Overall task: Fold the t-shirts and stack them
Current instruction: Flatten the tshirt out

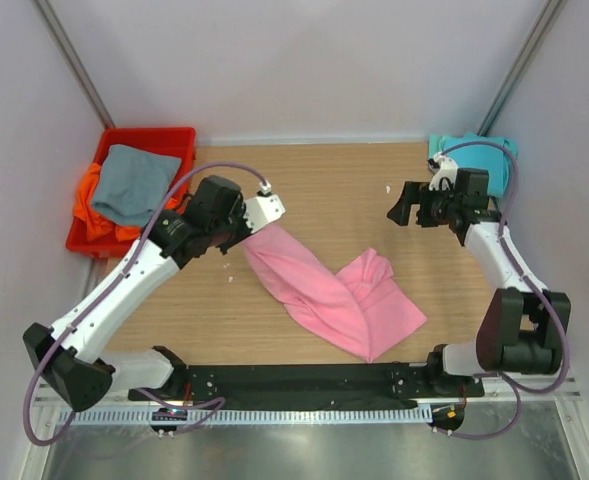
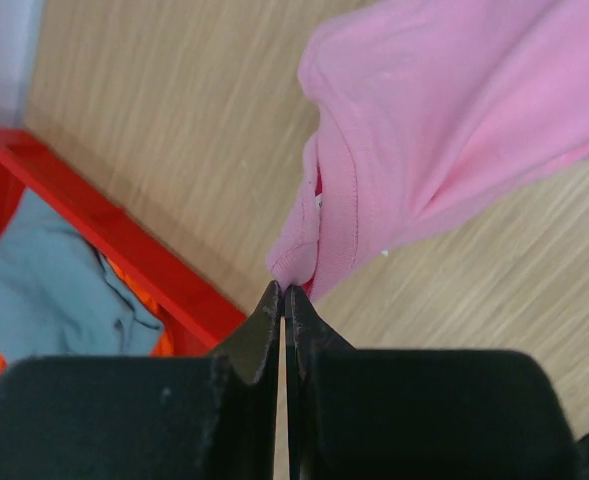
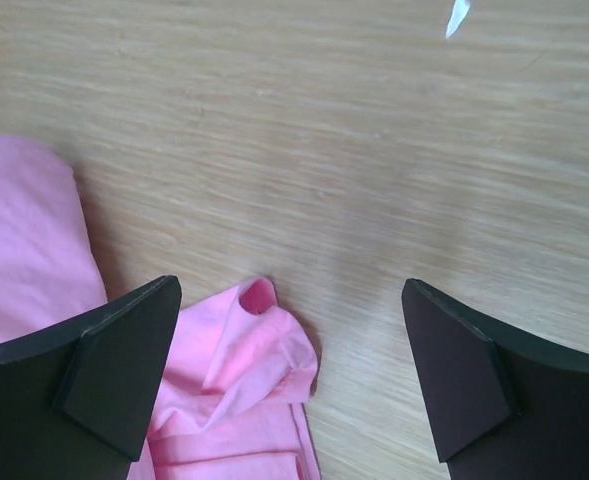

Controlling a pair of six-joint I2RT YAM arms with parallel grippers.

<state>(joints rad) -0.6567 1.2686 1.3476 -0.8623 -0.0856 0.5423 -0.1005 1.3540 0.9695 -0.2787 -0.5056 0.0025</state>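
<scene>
Though slack, pink t-shirt edge within left tool.

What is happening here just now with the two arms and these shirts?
The left hand is shut on an edge of the pink t-shirt, which lies crumpled and not yet folded in the middle of the table. The right hand is open and holds nothing; it hovers over the table by the shirt. The grey t-shirt and orange t-shirt sit in the red bin at the far left. The teal t-shirt lies at the far right corner.
</scene>
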